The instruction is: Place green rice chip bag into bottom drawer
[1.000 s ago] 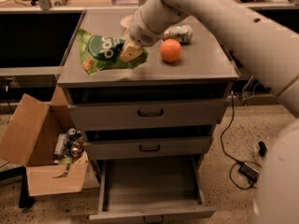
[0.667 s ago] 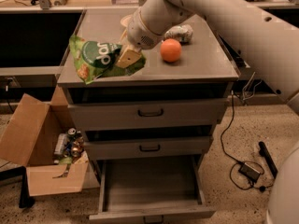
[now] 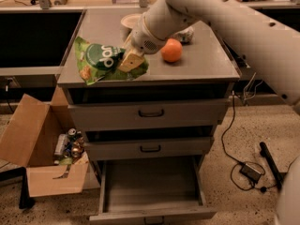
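The green rice chip bag (image 3: 101, 60) is held by my gripper (image 3: 127, 62) above the front left part of the cabinet top (image 3: 206, 64). The gripper is shut on the bag's right side, and its tan fingers (image 3: 131, 60) show against the green. The bag tilts, logo facing up. The bottom drawer (image 3: 150, 182) is pulled open below, its gray tray empty. The two upper drawers are shut.
An orange (image 3: 171, 50) and a crushed silver can (image 3: 187, 34) lie on the cabinet top right of the gripper, a white bowl (image 3: 129, 20) behind it. An open cardboard box (image 3: 42, 149) with cans stands left of the drawers. Cables (image 3: 248, 170) lie on the floor at right.
The gripper has carried the bag slightly forward toward the cabinet's front left edge. The orange and the drawers have not moved.
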You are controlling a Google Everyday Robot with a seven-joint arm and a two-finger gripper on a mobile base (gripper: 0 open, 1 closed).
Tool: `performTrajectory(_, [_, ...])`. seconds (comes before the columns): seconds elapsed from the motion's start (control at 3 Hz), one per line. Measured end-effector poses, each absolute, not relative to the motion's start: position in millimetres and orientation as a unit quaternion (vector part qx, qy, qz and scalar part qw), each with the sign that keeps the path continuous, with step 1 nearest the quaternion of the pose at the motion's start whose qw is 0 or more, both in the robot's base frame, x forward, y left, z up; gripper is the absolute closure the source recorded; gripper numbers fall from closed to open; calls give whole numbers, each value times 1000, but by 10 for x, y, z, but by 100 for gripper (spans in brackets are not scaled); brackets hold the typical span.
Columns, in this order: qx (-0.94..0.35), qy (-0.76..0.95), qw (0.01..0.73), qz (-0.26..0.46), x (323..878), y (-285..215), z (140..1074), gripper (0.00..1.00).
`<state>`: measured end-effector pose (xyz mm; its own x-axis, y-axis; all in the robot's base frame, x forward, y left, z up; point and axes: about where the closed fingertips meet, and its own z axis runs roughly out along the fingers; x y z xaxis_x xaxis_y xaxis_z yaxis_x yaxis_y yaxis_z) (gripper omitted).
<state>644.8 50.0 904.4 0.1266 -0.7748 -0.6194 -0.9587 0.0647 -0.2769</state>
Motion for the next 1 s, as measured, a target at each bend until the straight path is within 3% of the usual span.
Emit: performTrajectory(1.0, [-594,753,248,135,5332,-231,8048,100])
